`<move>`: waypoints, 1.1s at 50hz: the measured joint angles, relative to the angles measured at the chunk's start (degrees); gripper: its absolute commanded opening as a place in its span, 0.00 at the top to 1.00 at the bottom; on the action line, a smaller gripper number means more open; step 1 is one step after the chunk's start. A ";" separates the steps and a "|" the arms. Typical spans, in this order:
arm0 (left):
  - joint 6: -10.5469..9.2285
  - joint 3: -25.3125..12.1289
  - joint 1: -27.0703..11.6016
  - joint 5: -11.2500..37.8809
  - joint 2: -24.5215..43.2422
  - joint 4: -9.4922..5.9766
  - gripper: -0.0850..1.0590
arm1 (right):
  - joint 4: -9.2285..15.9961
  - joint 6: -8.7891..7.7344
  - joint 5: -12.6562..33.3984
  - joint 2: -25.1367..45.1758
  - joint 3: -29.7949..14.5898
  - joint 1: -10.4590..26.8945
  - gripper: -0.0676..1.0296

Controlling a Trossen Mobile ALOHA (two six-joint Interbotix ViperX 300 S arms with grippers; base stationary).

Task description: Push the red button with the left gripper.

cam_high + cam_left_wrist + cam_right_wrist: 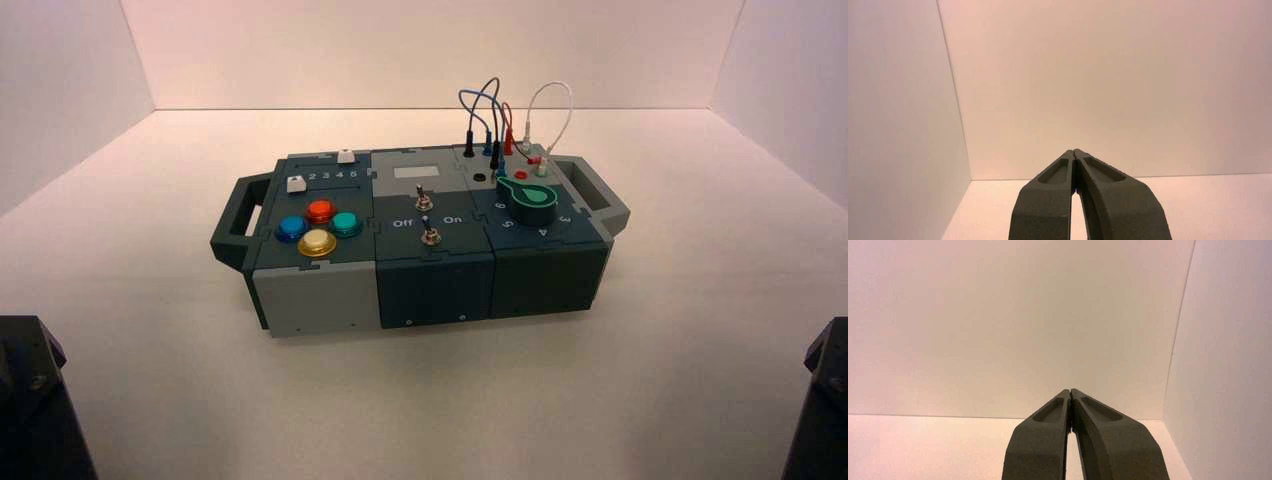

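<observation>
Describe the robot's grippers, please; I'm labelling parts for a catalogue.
The left gripper and right gripper match: dark, matte fingers, broad and blocky at the base, tapering to narrow tips, each with a recessed hollow. No markings show on them.

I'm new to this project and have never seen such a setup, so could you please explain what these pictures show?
This is a robot with two arms. The high picture looks down from behind them; the other two come from cameras on each wrist.

The left gripper and right gripper are closed, hold nothing, and wait at the near side, away from the box. On the table sits a box with four dome buttons at its left, including the red button, toggle switches in the middle, and a green knob and plugged wires at the right.
</observation>
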 measured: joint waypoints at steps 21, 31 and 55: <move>0.09 0.00 0.09 0.00 -0.09 0.00 0.96 | 0.00 0.00 -0.35 0.44 0.00 0.09 0.96; -0.35 0.00 0.00 0.26 0.00 0.00 0.96 | 0.00 0.00 -0.35 0.53 0.00 0.09 0.96; -3.69 -2.55 -3.87 15.91 1.49 -2.37 0.95 | 1.14 0.09 7.21 4.66 -1.32 4.66 0.96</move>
